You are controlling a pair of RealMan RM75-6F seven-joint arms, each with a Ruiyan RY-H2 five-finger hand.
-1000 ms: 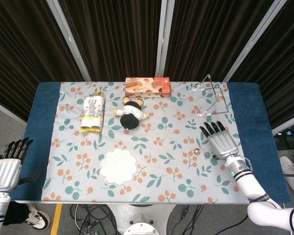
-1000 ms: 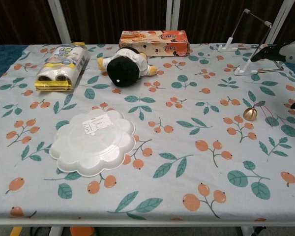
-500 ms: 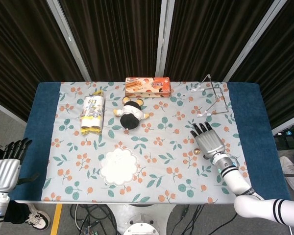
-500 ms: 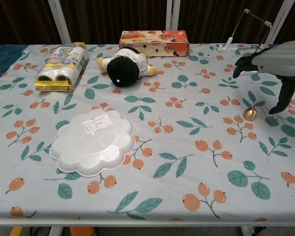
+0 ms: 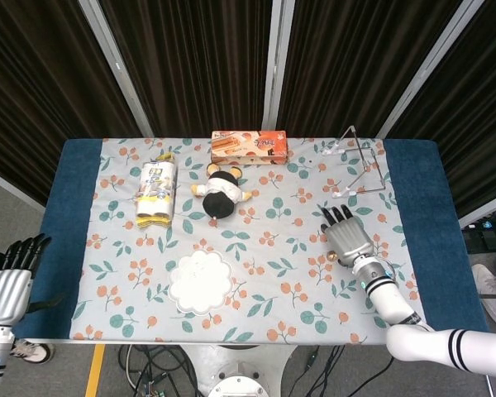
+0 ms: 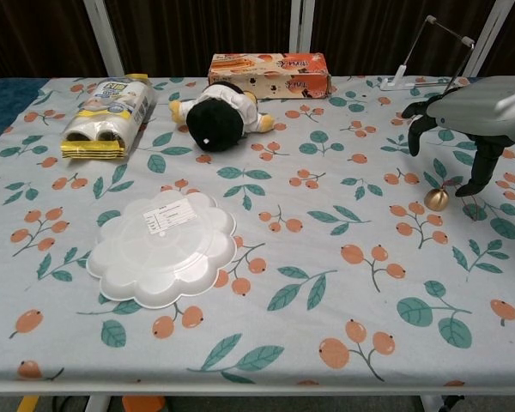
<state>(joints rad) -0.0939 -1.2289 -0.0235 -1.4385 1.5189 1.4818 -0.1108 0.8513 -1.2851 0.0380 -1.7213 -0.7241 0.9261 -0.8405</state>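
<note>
The right hand (image 6: 463, 120) is hovering at the right side of the chest view, palm down, its fingers (image 6: 479, 176) spread and curving downward, gripping nothing. A small gold bell (image 6: 436, 199) is sitting on the floral worktop (image 6: 326, 283) just below those fingertips, apart from them; in the head view the bell (image 5: 332, 257) is peeking out at the hand's (image 5: 345, 238) lower left edge.

The left hand (image 5: 11, 281) is hanging at the lower left of the head view, off the worktop's edge, its fingers straight and slightly apart, holding nothing.

A wire stand (image 6: 429, 77) is standing in the upper right. A plush toy (image 6: 216, 116) is lying in the upper middle, an orange box (image 6: 269, 75) just behind it. A yellow packet (image 6: 107, 116) is lying in the upper left, and a white scalloped plate (image 6: 163, 247) is resting in the lower left centre.
</note>
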